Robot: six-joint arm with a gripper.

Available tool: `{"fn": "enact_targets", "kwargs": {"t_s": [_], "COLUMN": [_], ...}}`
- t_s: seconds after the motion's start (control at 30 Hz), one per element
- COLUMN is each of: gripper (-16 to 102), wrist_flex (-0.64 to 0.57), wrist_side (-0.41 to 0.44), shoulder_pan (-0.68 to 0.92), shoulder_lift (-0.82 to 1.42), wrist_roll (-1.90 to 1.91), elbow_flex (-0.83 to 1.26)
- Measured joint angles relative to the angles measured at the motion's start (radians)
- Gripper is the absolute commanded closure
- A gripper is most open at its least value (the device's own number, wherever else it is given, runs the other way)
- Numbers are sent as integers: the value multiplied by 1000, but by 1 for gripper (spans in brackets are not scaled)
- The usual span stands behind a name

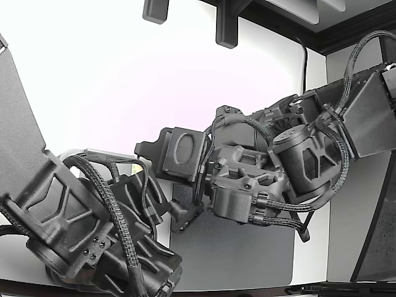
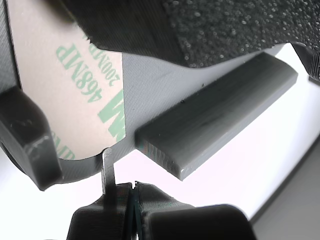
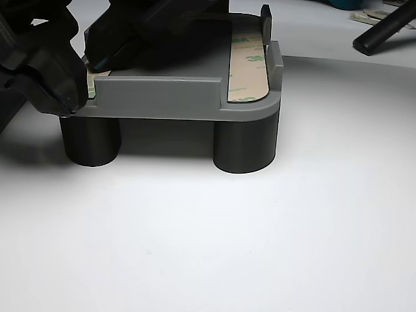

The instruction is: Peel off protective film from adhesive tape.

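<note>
- The arm is working at the first step, I judge: catching an edge of the protective film [image 2: 70,85] that is covering the adhesive tape on the grey part [image 3: 188,97].
- In the wrist view, the gripper [image 2: 134,192] at the lower middle is showing its jaws pressed together, with almost no gap; whether film is between them, I cannot tell.
- The film, tan with green print, is lying in the upper left, just above the gripper.
- Next, a slow pull away from the part is probably needed.
</note>
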Motion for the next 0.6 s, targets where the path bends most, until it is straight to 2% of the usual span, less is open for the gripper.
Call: {"fn": "enact_targets", "kwargs": {"t_s": [0.6], "gripper": [98], "wrist_flex": [0], "wrist_side": [8], "shoulder_pan": [2], "shoulder_lift": [-3], "wrist_roll": [-3], "elbow_flex": [0]}}
